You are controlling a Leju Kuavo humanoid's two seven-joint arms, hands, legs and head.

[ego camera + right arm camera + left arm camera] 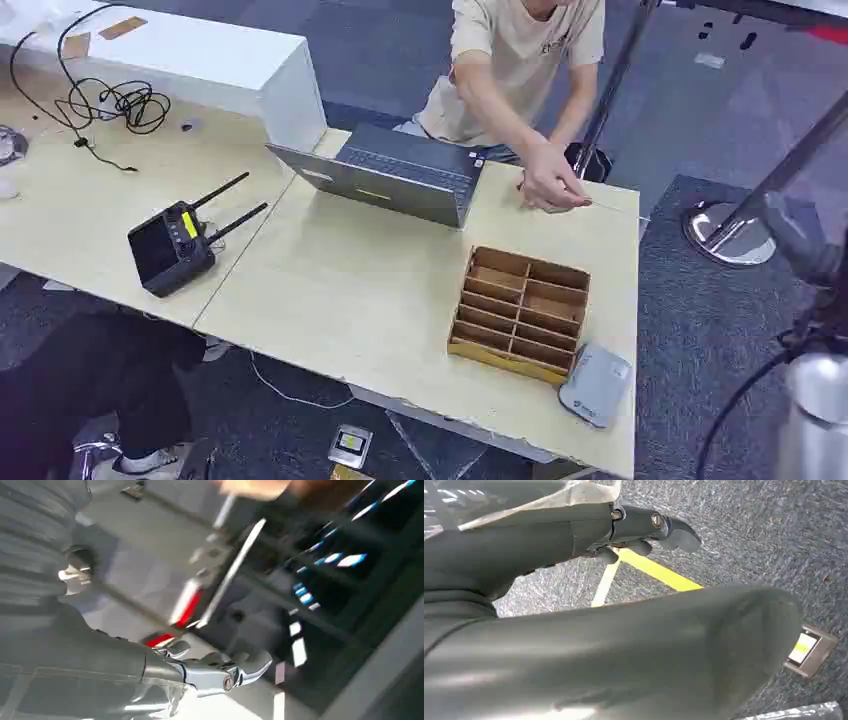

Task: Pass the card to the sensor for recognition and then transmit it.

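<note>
The left hand [644, 530] hangs over the grey carpet floor [749, 530], empty, with its fingers loosely apart. On the pale wooden counter [350, 290] the task looks unstarted: beside the brown cardboard divider tray [520, 313], the flat grey sensor pad [596, 385] lies bare. The card may be the thin sliver under the person's hand [550, 180], well apart from the right hand [215, 672], and that hand is open.
</note>
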